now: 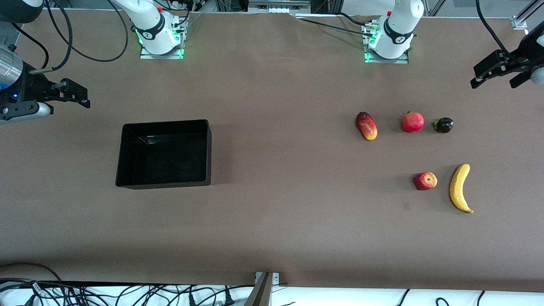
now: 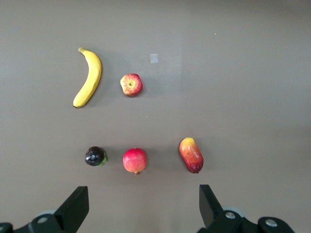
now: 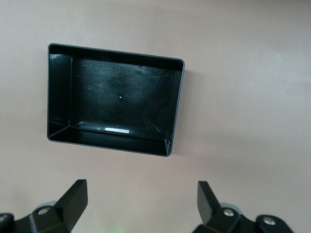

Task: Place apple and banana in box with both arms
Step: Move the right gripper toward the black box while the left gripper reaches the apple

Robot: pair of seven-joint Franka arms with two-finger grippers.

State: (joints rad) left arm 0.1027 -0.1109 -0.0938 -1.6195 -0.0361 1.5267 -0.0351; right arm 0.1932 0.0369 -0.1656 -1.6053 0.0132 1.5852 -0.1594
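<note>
Presently holding nothing on either side. Left gripper (image 1: 495, 83), fingers wide apart, up over the table at the left arm's end, close to the row of mango (image 1: 366, 126), pomegranate (image 1: 412, 122) and a small dark fruit (image 1: 443, 125). Right gripper (image 1: 78, 95), equally wide open, up at the right arm's end, beside the box (image 1: 165, 123) and not above it. Apple (image 1: 425, 180) on the table just beside the banana (image 1: 460, 188), both nearer to the front camera than the row of three, and well apart from the box.

Probably several ways to fail from here. Could easily take the pomegranate for the apple, both being red and round; better to check for the yellowish patches first. Might clip the banana when closing on the apple, with so little gap between them, and push it away. May lose the banana if gripped near a tip and not at the middle, being long and curved. Could also bring both arms together over the box, or strike its wall if lowered too early.
</note>
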